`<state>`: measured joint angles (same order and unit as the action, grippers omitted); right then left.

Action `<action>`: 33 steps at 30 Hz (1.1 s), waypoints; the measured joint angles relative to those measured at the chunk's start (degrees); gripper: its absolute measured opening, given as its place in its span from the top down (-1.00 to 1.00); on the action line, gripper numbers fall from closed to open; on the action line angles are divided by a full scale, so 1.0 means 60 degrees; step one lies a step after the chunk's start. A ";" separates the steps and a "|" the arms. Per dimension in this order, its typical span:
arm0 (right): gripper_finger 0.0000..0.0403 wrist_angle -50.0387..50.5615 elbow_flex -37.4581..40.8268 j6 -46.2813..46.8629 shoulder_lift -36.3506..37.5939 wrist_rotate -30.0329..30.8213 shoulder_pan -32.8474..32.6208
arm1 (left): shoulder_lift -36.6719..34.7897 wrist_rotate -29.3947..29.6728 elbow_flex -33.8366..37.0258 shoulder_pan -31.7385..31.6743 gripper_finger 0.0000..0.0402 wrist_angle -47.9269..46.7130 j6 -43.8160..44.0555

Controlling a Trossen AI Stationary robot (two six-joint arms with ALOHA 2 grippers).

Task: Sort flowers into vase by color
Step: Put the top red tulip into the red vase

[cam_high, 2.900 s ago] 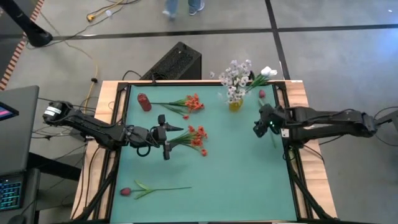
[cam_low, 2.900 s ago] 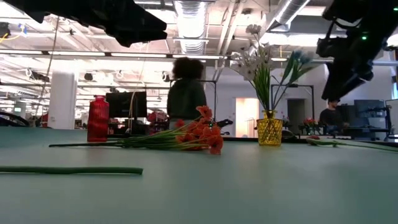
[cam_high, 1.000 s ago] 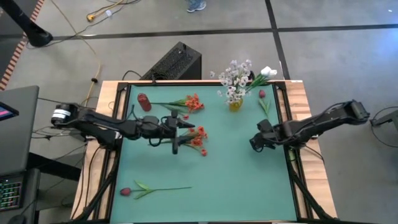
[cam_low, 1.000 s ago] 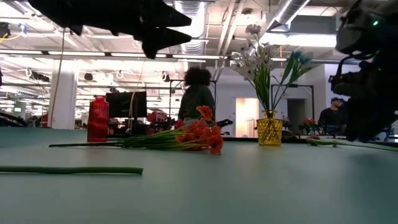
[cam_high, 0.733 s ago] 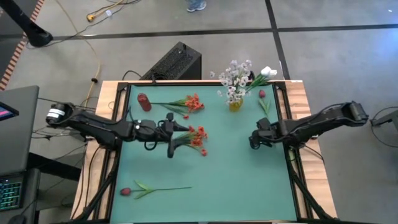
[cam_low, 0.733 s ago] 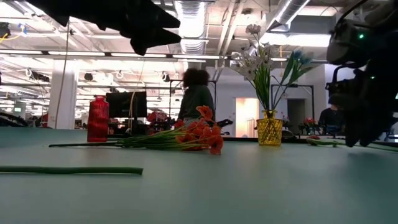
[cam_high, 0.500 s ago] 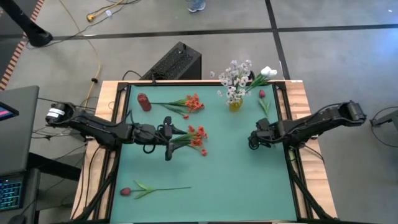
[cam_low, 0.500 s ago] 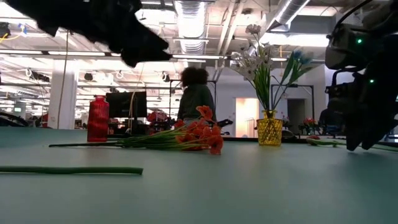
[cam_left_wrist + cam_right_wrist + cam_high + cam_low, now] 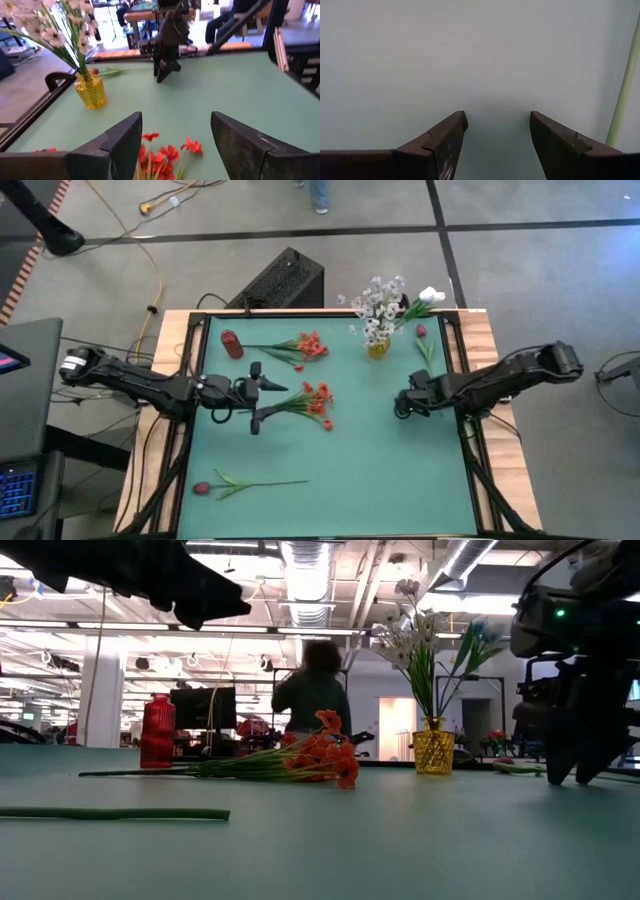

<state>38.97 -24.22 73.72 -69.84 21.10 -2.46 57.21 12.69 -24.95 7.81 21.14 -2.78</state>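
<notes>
Left gripper [image 9: 257, 397] above the table [image 9: 370, 480] near its left edge, fingers [image 9: 120, 145] spread apart around nothing, just beside the stem end of a red-orange flower cluster [image 9: 316, 402] lying mid-table. Right gripper [image 9: 401, 405] low near the right edge, fingers [image 9: 445, 137] also apart, pointing down at bare mat beside a green stem [image 9: 621, 95]. Second red-orange cluster [image 9: 308, 346] and a red vase [image 9: 232, 344] toward the far left corner. Yellow vase [image 9: 378, 349] with white sprays [image 9: 378, 305] at the far edge. Dark red bud [image 9: 203, 489] lying near the front left corner.
</notes>
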 joint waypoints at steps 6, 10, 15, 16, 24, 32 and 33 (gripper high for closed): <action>-0.26 0.0828 -0.0556 -0.0494 0.0063 -0.0040 0.0294 | 0.0033 -0.0004 0.0000 -0.0007 -0.13 -0.0080 -0.0150; -0.26 0.2299 -0.1273 -0.0425 0.0297 0.1049 0.0508 | 0.0033 -0.0008 0.0000 -0.0007 -0.13 0.0257 -0.0250; -0.26 0.3140 -0.1334 -0.0788 0.0273 0.1211 0.1651 | 0.0091 -0.0066 0.0000 -0.0006 -0.13 0.0478 -0.0258; -0.26 0.3151 -0.1330 -0.0966 0.0248 0.1257 0.1927 | 0.0089 -0.0066 0.0000 -0.0007 -0.13 0.0502 -0.0252; -0.26 0.2472 -0.0633 -0.2184 0.0187 0.0982 0.3964 | 0.0087 -0.0066 0.0000 -0.0007 -0.13 0.0468 0.0279; 0.16 0.0700 0.0254 -0.3371 0.0269 0.0078 0.5200 | 0.0087 -0.0055 0.0000 -0.0007 -0.13 0.0465 0.0444; 0.27 0.0747 0.0254 -0.3367 0.0269 -0.0008 0.5243 | 0.0087 -0.0055 0.0000 -0.0007 -0.13 0.0470 0.0504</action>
<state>43.45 -22.70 53.52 -68.23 21.06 29.00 57.74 12.36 -24.95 7.77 23.96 0.24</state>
